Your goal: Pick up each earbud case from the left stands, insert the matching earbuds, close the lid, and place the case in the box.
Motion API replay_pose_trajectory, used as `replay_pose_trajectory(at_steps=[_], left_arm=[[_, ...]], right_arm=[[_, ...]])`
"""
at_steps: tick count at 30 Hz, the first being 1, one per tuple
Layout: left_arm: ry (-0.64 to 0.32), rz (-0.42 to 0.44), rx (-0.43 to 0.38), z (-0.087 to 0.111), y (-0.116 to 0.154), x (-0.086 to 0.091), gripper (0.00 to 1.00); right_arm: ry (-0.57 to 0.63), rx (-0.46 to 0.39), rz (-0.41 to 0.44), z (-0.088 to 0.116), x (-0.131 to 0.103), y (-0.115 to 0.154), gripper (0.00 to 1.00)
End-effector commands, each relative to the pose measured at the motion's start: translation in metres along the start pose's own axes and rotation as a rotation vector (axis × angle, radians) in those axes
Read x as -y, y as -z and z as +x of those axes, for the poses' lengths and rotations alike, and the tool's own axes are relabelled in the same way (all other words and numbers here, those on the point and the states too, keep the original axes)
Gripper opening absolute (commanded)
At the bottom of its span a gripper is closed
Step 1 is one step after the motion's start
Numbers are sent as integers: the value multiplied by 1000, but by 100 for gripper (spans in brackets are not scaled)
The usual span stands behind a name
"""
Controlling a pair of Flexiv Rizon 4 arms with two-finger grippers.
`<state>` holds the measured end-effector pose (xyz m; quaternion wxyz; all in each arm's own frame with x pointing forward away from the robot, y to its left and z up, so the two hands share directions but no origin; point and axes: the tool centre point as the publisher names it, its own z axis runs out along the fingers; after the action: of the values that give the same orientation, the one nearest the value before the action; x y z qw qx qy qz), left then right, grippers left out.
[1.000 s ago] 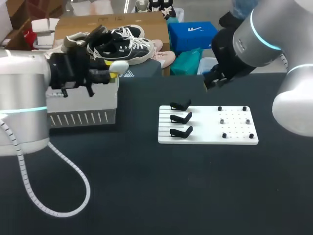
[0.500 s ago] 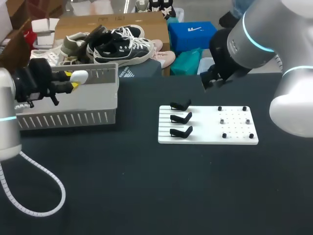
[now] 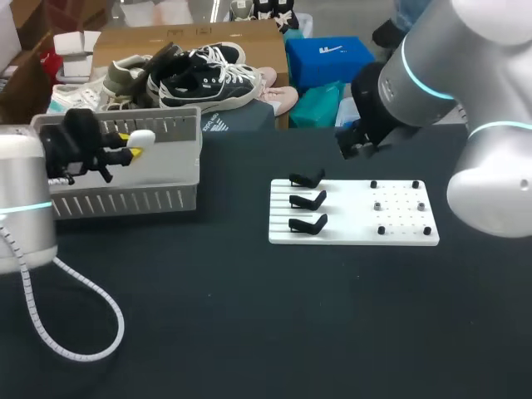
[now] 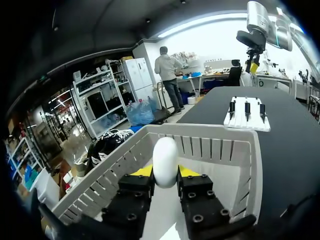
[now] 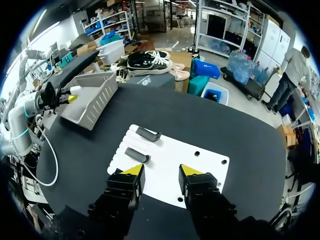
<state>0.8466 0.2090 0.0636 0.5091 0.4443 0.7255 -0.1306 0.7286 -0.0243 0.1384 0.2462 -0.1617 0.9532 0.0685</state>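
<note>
L gripper (image 4: 165, 173): both fingers pinch the white earbud case (image 4: 165, 159), which stands upright btwn them, over the open top of the box (image 4: 220, 146). R gripper (image 5: 160, 171): fingers apart, holding nothing, high over the white board (image 5: 202, 161) w/ its black stands (image 5: 148, 134).

**Box to the left, stand board to the right**

On the black table (image 3: 249, 316), the grey slatted plastic box (image 3: 158, 195) sits at the left rear. The white flat stand board (image 3: 349, 229) lies well apart to its right. Three black angled stands (image 3: 307, 200) line the board's left part, and small black pegs (image 3: 373, 184) dot its right. The left gripper (image 3: 125, 145) holds the white oval earbud case (image 3: 143, 137) over the box. The right gripper (image 3: 347, 148) hangs behind the board.
</note>
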Motion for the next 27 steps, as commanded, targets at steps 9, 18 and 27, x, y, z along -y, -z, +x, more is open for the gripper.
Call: replay_pose_trajectory(at_steps=[9,18,27], left_arm=[[-31,77,85,-34,20,-1,100],[-73,122,141,-85,36,29,100],[-86,182,171,-113,37,66,100]], right_arm=[[-30,95,-44,2,16,13,43],[-46,196,-126,13,40,35,44],[-71,272,-158,31,57,56,45]])
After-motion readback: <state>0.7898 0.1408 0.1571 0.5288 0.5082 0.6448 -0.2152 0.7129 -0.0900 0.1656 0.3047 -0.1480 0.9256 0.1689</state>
